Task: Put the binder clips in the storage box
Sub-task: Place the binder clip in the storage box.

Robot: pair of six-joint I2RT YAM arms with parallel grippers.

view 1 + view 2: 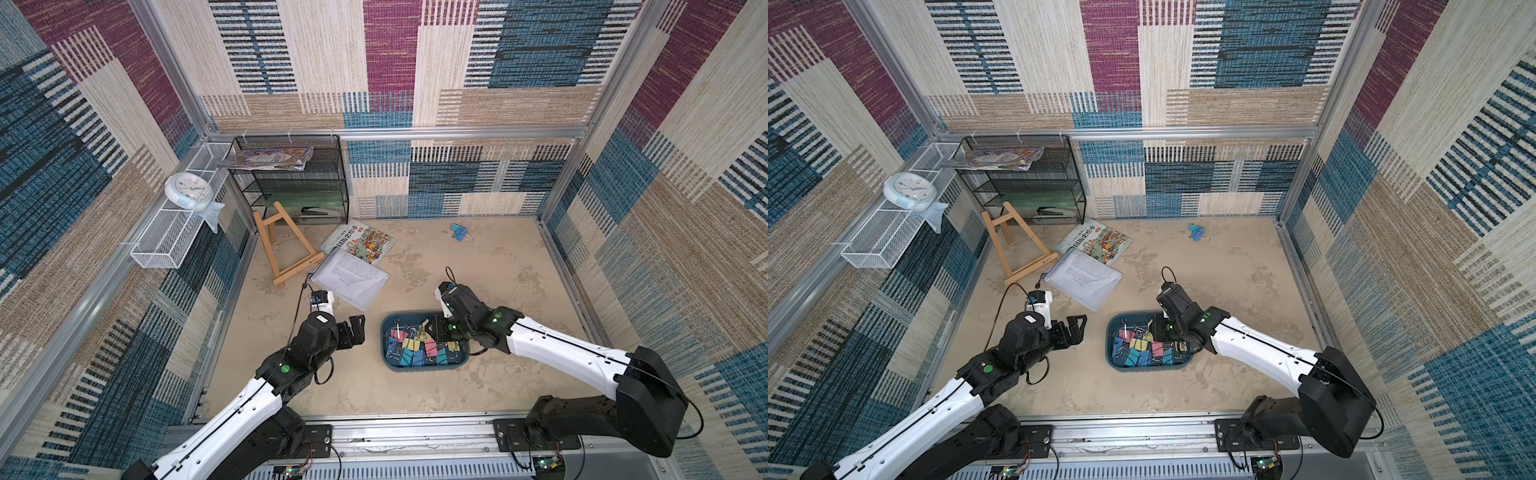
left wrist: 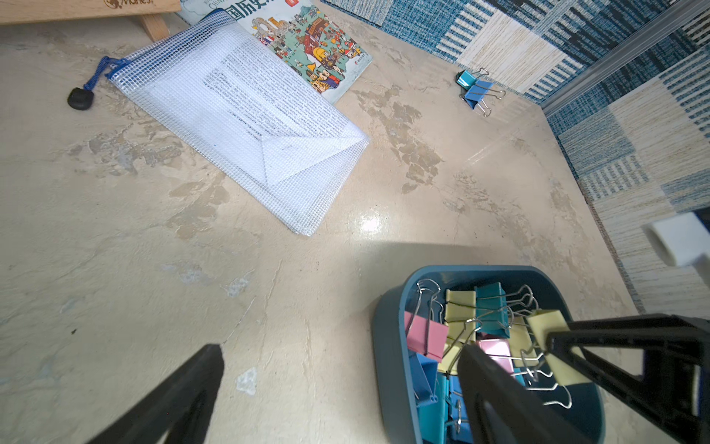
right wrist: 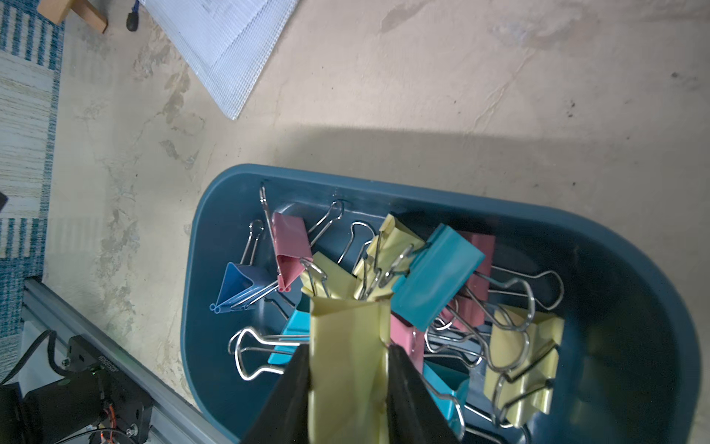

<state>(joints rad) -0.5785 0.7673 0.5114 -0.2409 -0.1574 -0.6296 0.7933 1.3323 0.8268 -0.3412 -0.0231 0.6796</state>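
Note:
The dark teal storage box (image 1: pixel 384 347) (image 1: pixel 1109 347) sits on the table in front of centre, with several pastel binder clips (image 1: pixel 419 349) (image 3: pixel 438 276) piled inside. My right gripper (image 1: pixel 437 328) (image 3: pixel 349 350) hangs over the box's far right part, shut on a yellow binder clip (image 3: pixel 345 330) (image 2: pixel 547 326) that is above the pile. Two blue clips (image 1: pixel 460 232) (image 1: pixel 1196 233) (image 2: pixel 476 90) lie together on the table at the far right, near the back wall. My left gripper (image 1: pixel 353 330) (image 2: pixel 340 350) stands open and empty just left of the box, apart from it.
A mesh zip pouch (image 1: pixel 353 278) with papers and a picture book (image 1: pixel 361 245) lie behind the box to the left. A wooden easel (image 1: pixel 282 249), a black mesh rack (image 1: pixel 291 178), a white wire tray (image 1: pixel 166 241) and a clock (image 1: pixel 187 189) fill the back left.

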